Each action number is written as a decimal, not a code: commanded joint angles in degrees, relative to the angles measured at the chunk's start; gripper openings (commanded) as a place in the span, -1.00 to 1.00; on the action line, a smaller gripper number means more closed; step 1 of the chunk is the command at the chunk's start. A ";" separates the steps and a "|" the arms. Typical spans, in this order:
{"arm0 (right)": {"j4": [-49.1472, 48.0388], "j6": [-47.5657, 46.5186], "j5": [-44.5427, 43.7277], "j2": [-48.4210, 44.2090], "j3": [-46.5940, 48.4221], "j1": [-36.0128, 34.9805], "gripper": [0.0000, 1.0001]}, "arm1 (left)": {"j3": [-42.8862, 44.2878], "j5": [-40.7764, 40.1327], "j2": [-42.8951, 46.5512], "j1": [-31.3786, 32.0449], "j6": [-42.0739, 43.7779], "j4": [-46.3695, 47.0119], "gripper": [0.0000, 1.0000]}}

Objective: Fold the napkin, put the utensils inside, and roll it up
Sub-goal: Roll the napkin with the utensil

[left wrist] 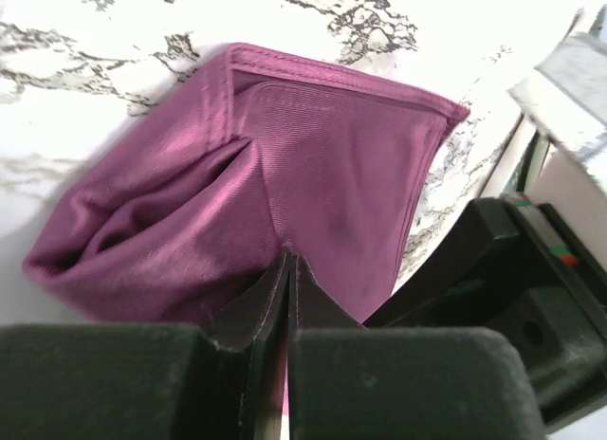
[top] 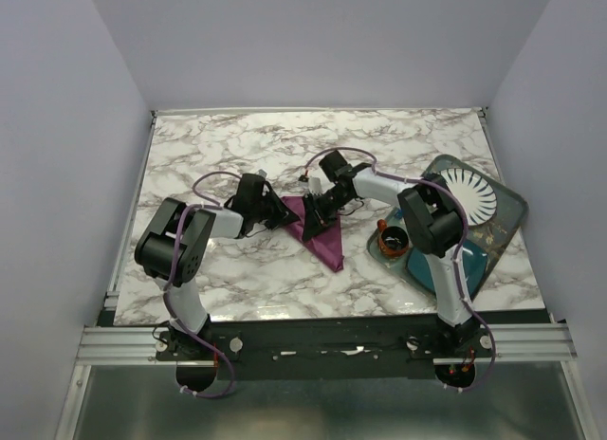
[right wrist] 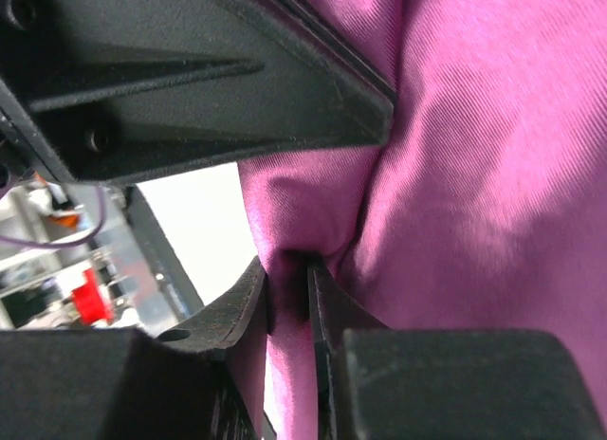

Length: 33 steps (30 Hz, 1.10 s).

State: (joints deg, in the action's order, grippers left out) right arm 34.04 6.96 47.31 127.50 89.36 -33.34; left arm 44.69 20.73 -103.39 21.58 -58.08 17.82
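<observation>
Napkin (top: 321,233): plum cloth, folded to a triangle, mid-bench (top: 237,146), point toward the arms.
Left hand (left wrist: 287,260): jaws pressed together, pinching a raised pleat at the napkin's left side.
Right hand (right wrist: 287,279): jaws closed on a bunched fold of the same cloth, close beside the left hand and crowding it.
Cup (top: 391,239): orange-rimmed, right of the napkin, beside the right arm.
Mat (top: 446,269): teal, at the right edge.
Plate (top: 469,198): white, on the mat.
</observation>
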 commanded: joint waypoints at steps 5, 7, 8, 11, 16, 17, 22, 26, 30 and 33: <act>2.17 -1.16 -20.01 -12.35 -5.95 -2.33 -0.09 | -5.75 -2.71 -1.37 0.65 1.22 -1.39 -0.79; 1.29 -1.42 -26.45 -17.09 -7.79 -5.66 0.12 | -6.27 -2.89 -1.37 0.65 1.48 -1.39 -0.79; 0.33 -1.34 -33.27 -18.16 -8.50 -7.16 0.16 | -6.37 -2.98 -1.37 0.65 1.40 -1.30 -0.79; -1.25 -1.08 -49.16 -20.80 -9.55 -13.57 0.29 | -6.10 -2.71 -1.64 0.56 1.22 -1.56 -0.80; -2.93 0.07 -65.13 -18.88 -9.03 -21.57 0.42 | -5.31 -2.45 -1.28 0.48 1.39 -2.53 -0.80; -3.89 0.07 -67.59 -17.56 -9.03 -22.20 0.43 | -5.22 -2.45 -1.28 0.48 1.40 -2.71 -0.80; -5.65 -1.07 -70.95 -13.78 -8.24 -24.49 0.46 | -4.96 -2.28 -1.28 0.48 1.22 -3.15 -0.81; -6.88 -1.34 -70.69 -11.14 -8.15 -24.84 0.44 | -5.14 -2.10 -1.37 0.48 0.87 -2.97 -0.81; -8.91 -0.20 -70.24 -10.00 -9.56 -24.93 0.31 | -5.22 -2.10 -0.85 0.48 1.13 -3.06 -0.81; -9.08 0.68 -67.37 -10.08 -10.34 -24.23 0.02 | -4.52 -3.06 1.17 0.56 2.97 -5.51 -0.74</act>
State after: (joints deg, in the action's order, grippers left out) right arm 26.55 6.09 -20.40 115.63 80.82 -57.80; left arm 41.50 20.64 -103.07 21.67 -58.61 23.27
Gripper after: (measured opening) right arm 0.619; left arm 0.103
